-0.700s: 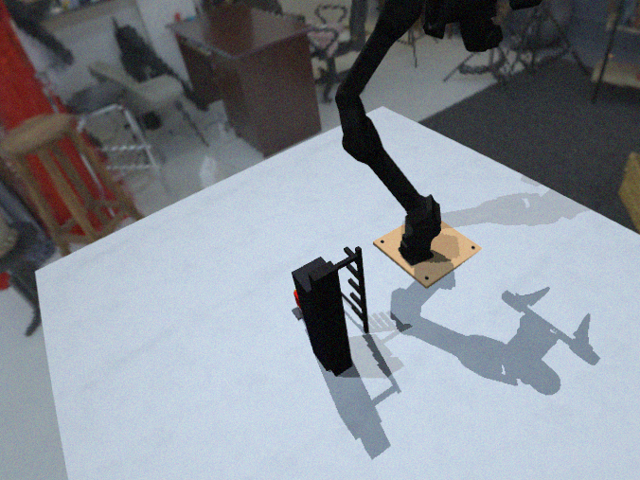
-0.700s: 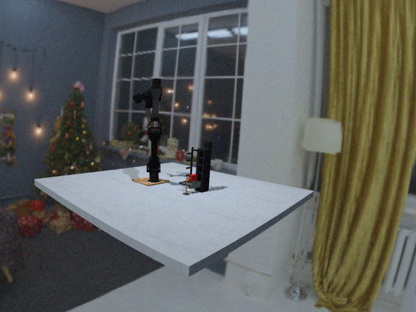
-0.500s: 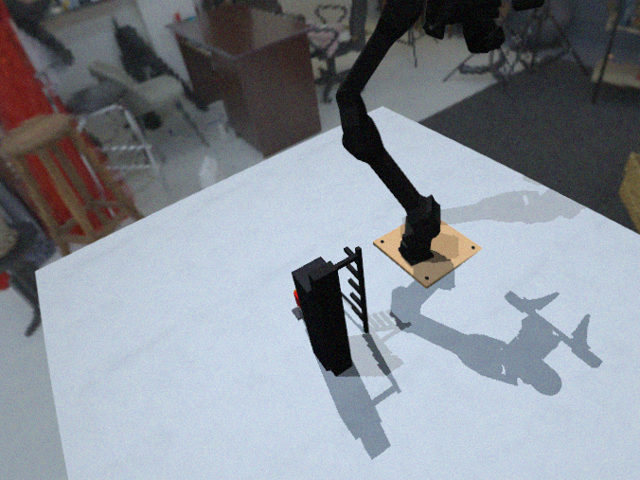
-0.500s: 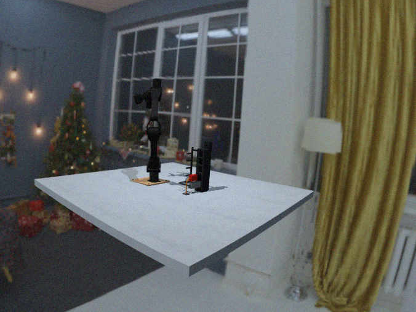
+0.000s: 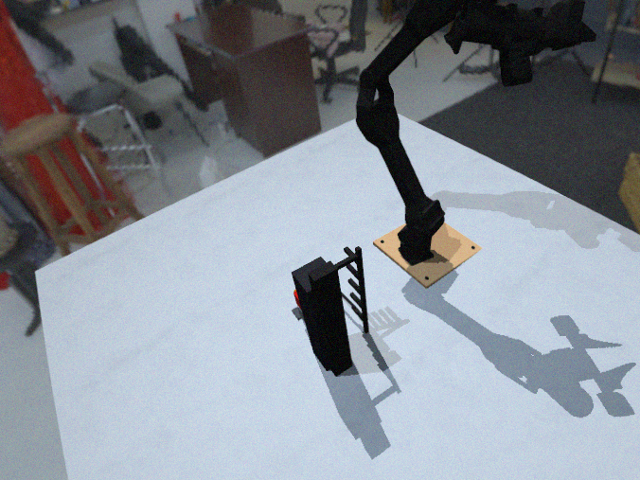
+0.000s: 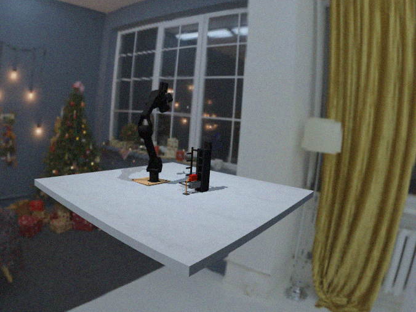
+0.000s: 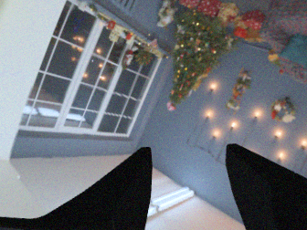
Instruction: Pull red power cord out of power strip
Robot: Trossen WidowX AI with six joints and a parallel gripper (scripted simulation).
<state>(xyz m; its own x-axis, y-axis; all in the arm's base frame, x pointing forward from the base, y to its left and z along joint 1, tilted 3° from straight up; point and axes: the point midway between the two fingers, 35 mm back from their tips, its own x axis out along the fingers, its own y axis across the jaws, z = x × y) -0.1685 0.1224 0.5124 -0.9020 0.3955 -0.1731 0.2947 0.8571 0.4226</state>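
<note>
The black power strip [image 5: 327, 325] [image 6: 205, 173] stands upright on the white table. The red plug [image 5: 297, 298] [image 6: 192, 177] sits low against its socket side. A thin orange cord [image 6: 186, 186] runs from the plug down to a small dark foot on the table. How deep the plug is in its socket cannot be told. My gripper [image 5: 586, 19] [image 7: 188, 155] is partly open and empty, raised high above the table and far from the plug, cord and strip.
A grey plug [image 6: 194, 184] is just below the red one. A black rack with several pegs [image 5: 364, 293] [image 6: 192, 160] stands beside the strip, between it and the arm's wooden base plate [image 5: 391, 245] [image 6: 140, 181]. The white table [image 5: 160, 341] [image 6: 156, 214] bears them all.
</note>
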